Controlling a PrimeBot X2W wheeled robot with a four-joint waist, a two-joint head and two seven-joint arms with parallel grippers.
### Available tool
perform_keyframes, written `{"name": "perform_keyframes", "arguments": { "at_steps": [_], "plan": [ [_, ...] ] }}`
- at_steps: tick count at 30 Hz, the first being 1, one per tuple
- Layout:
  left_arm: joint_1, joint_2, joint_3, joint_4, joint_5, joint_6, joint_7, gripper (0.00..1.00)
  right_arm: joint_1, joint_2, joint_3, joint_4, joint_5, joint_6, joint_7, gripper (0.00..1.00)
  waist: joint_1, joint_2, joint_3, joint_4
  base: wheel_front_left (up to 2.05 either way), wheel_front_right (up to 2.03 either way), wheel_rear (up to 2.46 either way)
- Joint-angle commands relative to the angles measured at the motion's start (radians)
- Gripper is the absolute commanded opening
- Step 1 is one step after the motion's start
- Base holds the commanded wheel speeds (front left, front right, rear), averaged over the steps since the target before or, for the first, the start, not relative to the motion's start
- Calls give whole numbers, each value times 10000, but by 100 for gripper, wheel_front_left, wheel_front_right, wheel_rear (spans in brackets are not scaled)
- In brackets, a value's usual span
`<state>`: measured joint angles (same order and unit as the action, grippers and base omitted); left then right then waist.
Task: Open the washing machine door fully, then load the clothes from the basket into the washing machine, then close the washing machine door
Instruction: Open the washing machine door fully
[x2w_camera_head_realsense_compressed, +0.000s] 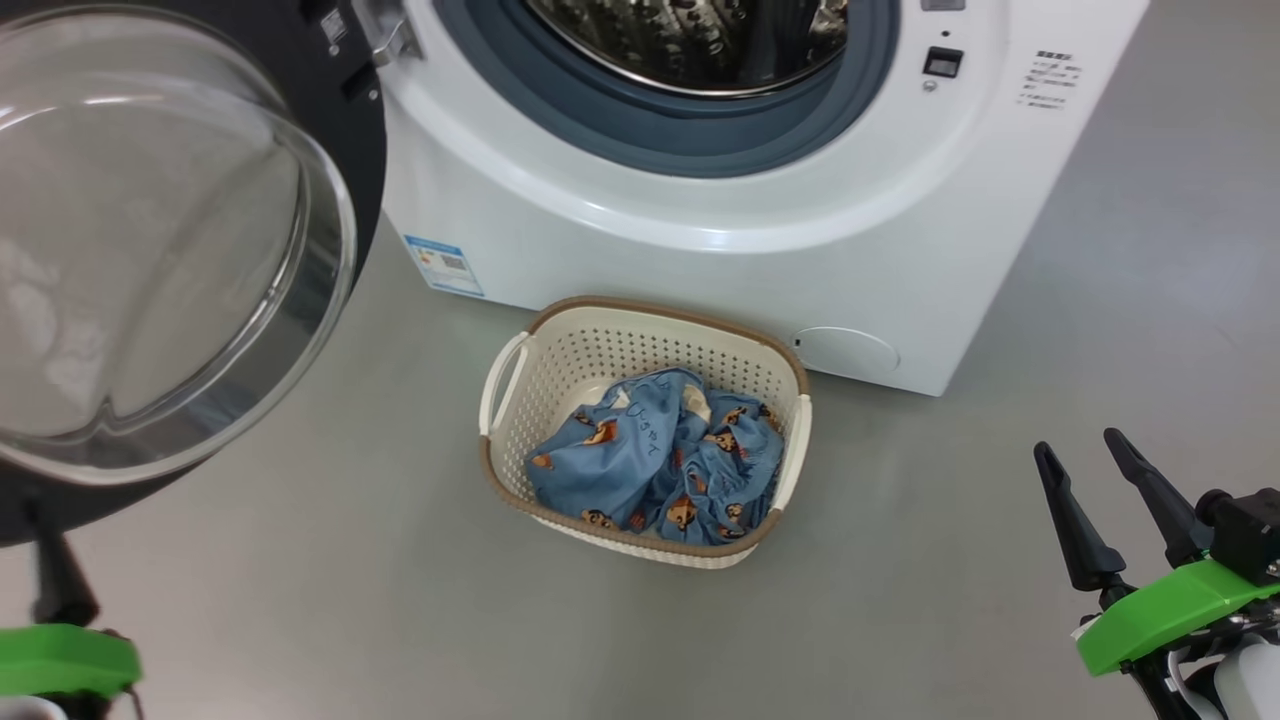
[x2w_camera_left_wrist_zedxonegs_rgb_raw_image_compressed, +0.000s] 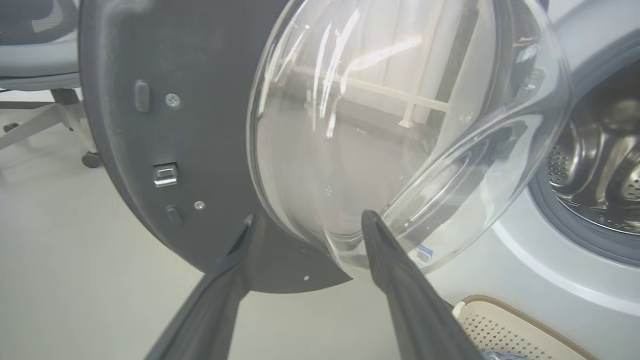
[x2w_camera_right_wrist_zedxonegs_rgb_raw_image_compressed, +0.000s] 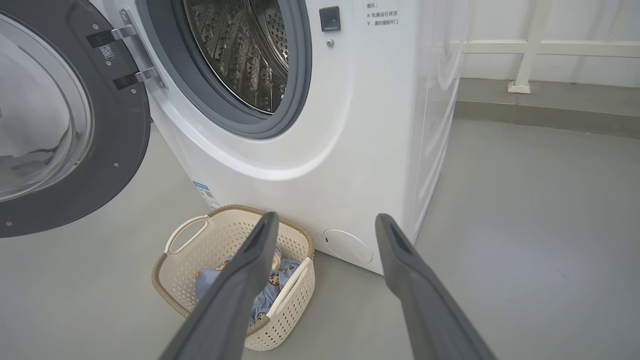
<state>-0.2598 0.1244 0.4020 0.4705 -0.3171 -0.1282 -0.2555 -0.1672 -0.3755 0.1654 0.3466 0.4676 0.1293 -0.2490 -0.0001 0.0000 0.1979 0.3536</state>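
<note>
The washing machine door (x2w_camera_head_realsense_compressed: 150, 260) stands swung out to the left, its glass bowl bulging toward me. The white washing machine (x2w_camera_head_realsense_compressed: 700, 230) shows its steel drum (x2w_camera_right_wrist_zedxonegs_rgb_raw_image_compressed: 245, 50) uncovered. On the floor in front of it sits the basket (x2w_camera_head_realsense_compressed: 640, 350), holding the light blue bear-print clothes (x2w_camera_head_realsense_compressed: 660, 460). My left gripper (x2w_camera_left_wrist_zedxonegs_rgb_raw_image_compressed: 309, 218) is open, fingertips just short of the door's lower edge (x2w_camera_left_wrist_zedxonegs_rgb_raw_image_compressed: 280, 270), gripping nothing. In the head view one left finger (x2w_camera_head_realsense_compressed: 55, 575) rises under the door. My right gripper (x2w_camera_head_realsense_compressed: 1080, 445) is open and empty, right of the basket (x2w_camera_right_wrist_zedxonegs_rgb_raw_image_compressed: 295, 315) and above the floor.
Bare grey floor (x2w_camera_head_realsense_compressed: 300, 620) surrounds the basket. A round flap (x2w_camera_head_realsense_compressed: 845, 352) and a blue label (x2w_camera_head_realsense_compressed: 445, 265) mark the washer's lower front. An office chair (x2w_camera_left_wrist_zedxonegs_rgb_raw_image_compressed: 30, 60) stands beyond the door. A white railing (x2w_camera_right_wrist_zedxonegs_rgb_raw_image_compressed: 530, 50) runs along the wall right of the washer.
</note>
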Motion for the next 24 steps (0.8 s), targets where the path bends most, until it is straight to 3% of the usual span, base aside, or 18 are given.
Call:
{"name": "perform_keyframes", "arguments": {
  "at_steps": [1,9,24],
  "plan": [
    [201,316,57,-511,-87,-24,-63,100,175,-52,131,-237,75,14,-128,100,1,0,-113,-167,0,0,0],
    [897,265,-1154,-1486,-288,-24,-63,100,280,140,14,-284,58,14,-128,100,1,0,-244,-756,0,0,0],
    [1315,717,-2847,-2266,-674,-25,-63,100,549,436,-202,-363,31,14,-128,100,1,0,-473,-2262,0,0,0]
  ]
}}
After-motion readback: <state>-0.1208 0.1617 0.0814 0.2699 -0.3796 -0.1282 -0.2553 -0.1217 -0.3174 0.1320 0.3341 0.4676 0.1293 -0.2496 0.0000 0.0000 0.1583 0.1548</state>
